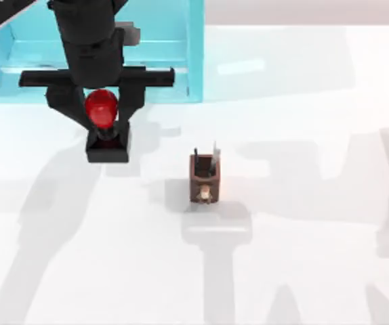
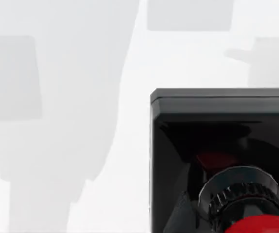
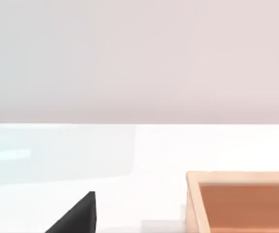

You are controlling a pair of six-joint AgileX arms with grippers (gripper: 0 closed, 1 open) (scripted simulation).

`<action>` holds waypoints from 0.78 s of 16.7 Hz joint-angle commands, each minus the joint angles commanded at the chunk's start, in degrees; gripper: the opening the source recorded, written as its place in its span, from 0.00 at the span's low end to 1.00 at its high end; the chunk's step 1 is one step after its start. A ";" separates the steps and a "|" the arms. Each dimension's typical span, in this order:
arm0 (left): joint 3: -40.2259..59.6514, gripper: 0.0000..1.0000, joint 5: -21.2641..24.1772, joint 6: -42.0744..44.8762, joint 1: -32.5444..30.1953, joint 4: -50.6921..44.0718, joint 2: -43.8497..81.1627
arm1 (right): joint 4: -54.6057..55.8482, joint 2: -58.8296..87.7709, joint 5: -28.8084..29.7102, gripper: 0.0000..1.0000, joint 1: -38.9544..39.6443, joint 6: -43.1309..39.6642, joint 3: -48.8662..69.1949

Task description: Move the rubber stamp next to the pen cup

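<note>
The rubber stamp (image 1: 106, 145) stands left of centre, a black square base with a red ball knob (image 1: 101, 108) on top. My left gripper (image 1: 101, 107) reaches down from the back, and its black fingers (image 1: 64, 103) press on both sides of the knob. In the left wrist view the stamp's base (image 2: 217, 145) and a sliver of the red knob (image 2: 263, 225) are seen from close above. The pen cup (image 1: 205, 177), brown with dark and grey pens in it, stands near the middle, to the right of the stamp and a little nearer the front, with a clear gap between them.
A light blue open bin (image 1: 194, 61) stands at the back left, right behind the left arm. The right wrist view shows the rim of an orange-brown box (image 3: 241, 177) and a black wedge (image 3: 78, 216) on the white table.
</note>
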 joint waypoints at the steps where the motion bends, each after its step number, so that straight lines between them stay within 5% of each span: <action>1: 2.08 0.00 0.02 -1.88 -1.88 0.41 2.35 | 0.00 0.00 0.00 1.00 0.00 0.00 0.00; 13: 3.27 0.00 0.05 -5.53 -5.58 3.84 6.34 | 0.00 0.00 0.00 1.00 0.00 0.00 0.00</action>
